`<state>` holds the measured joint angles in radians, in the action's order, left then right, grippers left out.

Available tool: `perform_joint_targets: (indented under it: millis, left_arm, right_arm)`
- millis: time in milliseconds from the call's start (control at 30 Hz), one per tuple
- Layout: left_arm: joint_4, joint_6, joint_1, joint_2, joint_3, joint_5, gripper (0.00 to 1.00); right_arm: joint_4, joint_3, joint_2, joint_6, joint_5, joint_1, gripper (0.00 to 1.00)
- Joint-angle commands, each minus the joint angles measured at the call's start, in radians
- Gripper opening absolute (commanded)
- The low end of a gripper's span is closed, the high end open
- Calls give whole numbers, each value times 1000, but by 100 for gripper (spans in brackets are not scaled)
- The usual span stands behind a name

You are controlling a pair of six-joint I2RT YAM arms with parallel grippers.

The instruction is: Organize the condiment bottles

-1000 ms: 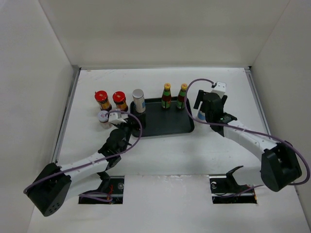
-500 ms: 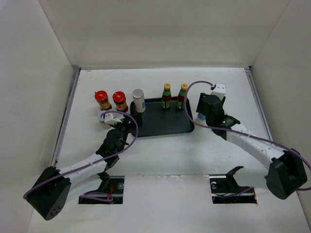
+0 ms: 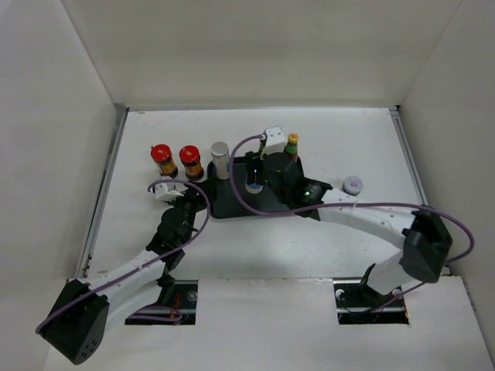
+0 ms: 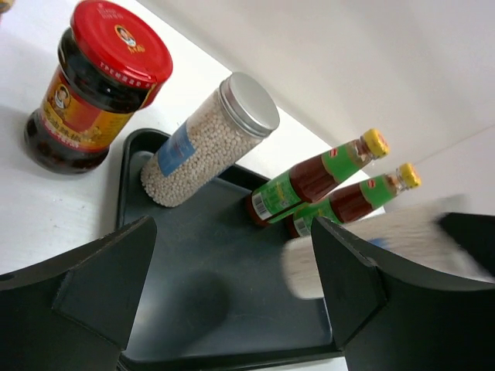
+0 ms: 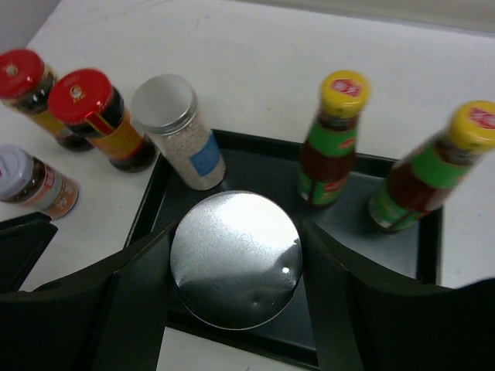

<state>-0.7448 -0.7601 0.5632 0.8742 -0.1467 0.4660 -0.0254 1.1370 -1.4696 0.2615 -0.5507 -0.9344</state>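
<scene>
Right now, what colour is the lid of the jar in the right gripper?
Shiny silver-grey, unpatterned. The grey-topped jar shows best in the right wrist view.

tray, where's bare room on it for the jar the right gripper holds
Bare tray floor lies between the grey-topped jar at the back-left corner and the yellow-capped bottles at the back right, and across the front half below the held jar. The back edge is crowded; the left gripper hovers at the front-left corner.
</scene>
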Motion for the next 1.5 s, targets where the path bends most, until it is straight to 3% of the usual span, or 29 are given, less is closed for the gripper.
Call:
perform_joint_targets:
  millis: [0,333,1033,1200,1467]
  left_arm:
    - [-14,-25,-16,-33,12,-3,81]
    - [-8,-27,-23,-52,18,-12,81]
    - [-21,-24,-19,-15,7,-20,82]
    - [-24,-24,-19,-9,4,-20,82]
    - [-24,-16,-19,-15,2,-20,82]
  right_arm:
    - [-217,107,-84,-73,40,-5,47]
    - [-323,270,-360,-159,67,26,46]
    - [-381,356,-500,-140,90,128,49]
    - [-373,353,-518,-133,87,133,57]
    - [-386,342,-471,-128,78,131,87]
